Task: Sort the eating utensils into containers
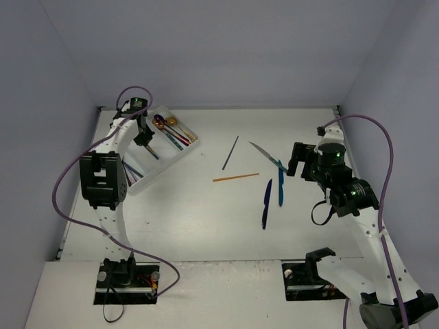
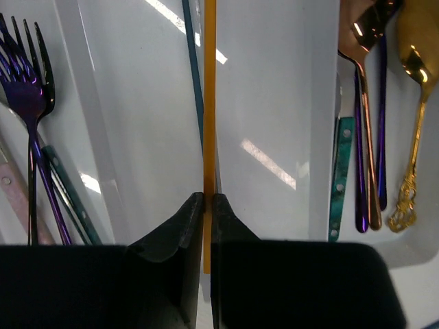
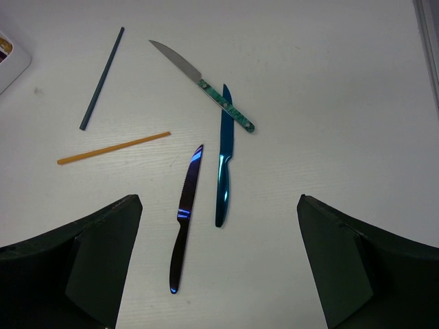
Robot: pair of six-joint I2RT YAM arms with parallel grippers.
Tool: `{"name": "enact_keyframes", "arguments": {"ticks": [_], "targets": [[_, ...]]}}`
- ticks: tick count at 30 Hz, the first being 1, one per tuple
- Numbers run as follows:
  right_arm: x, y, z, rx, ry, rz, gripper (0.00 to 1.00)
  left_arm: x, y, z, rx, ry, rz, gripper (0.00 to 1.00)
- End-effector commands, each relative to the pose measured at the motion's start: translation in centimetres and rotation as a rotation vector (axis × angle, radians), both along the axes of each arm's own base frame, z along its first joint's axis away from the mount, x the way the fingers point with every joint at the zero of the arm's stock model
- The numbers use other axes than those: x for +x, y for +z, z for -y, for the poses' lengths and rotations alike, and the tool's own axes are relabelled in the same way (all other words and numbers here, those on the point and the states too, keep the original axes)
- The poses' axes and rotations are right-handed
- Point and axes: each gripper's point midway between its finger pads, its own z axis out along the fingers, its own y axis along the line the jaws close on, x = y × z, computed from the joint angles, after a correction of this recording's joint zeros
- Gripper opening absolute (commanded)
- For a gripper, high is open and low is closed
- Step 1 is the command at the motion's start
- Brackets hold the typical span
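Table: five utensils lie loose on it, all on the right arm's side, well apart from the tray.
Tray: it sits far left at a slant. I see forks in one lane, spoons in another, and a middle lane that is nearly bare.
Left gripper: pressed together on the gold chopstick, hanging over the middle lane.
Right gripper: spread wide, holding nothing, above the loose knives.
Axis: the held stick runs straight along the lane's length, just beside a teal chopstick lying there. I cannot tell whether its far end touches the floor.
Next move, my judgement: the stick is lined up, so I need only part the left jaws, with no turning.
Nearer arm: left for the tray, right for everything loose.
Knives: the purple knife and teal knife lie side by side under the right gripper, pointing away from the wrist. The green-handled knife touches the teal one's tip.
Chopsticks: the orange chopstick and dark chopstick lie further toward the tray.
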Motion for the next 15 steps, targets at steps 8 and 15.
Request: {"name": "enact_keyframes", "arguments": {"ticks": [8,15], "targets": [[1.5,2.6,0.9,-0.044,-0.023,0.073,0.95,0.9,1.9,-2.6,0.018,0.081,0.060,0.20],[1.6,2.3,1.0,-0.051,-0.019,0.064,0.95,-0.7,4.3,-1.0,0.051,-0.015,0.086,0.31]]}}
